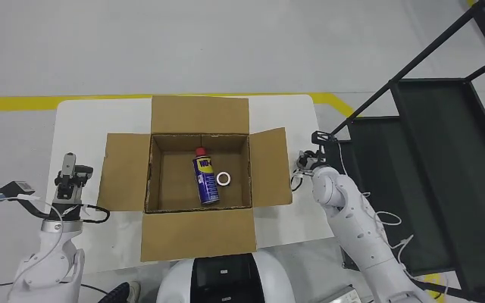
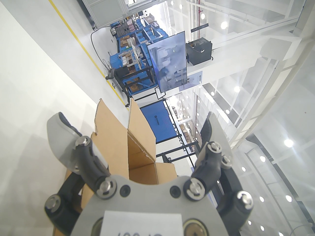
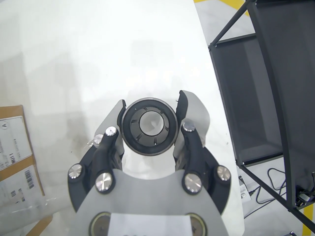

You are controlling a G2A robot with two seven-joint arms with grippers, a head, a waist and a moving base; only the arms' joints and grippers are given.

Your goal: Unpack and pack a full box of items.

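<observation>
An open cardboard box [image 1: 125,182] sits in the middle of the white table [image 1: 98,117], flaps spread. Inside lie a blue and yellow spray can [image 1: 204,178] and a small tape roll [image 1: 224,179]. My right gripper [image 3: 150,111] is over the table just right of the box's right flap [image 3: 14,148] and is shut on a black ring [image 3: 150,130] with a hollow centre. In the top view the right gripper [image 1: 307,163] is beside that flap. My left gripper [image 2: 134,131] is open and holds nothing, left of the box [image 2: 137,146]; in the top view the left gripper [image 1: 70,176] hangs near the table's left edge.
A black metal rack [image 1: 424,151] stands just off the table's right edge, also seen as the rack [image 3: 265,87] in the right wrist view. A yellow floor line [image 1: 76,100] runs behind the table. Bare table lies on both sides of the box.
</observation>
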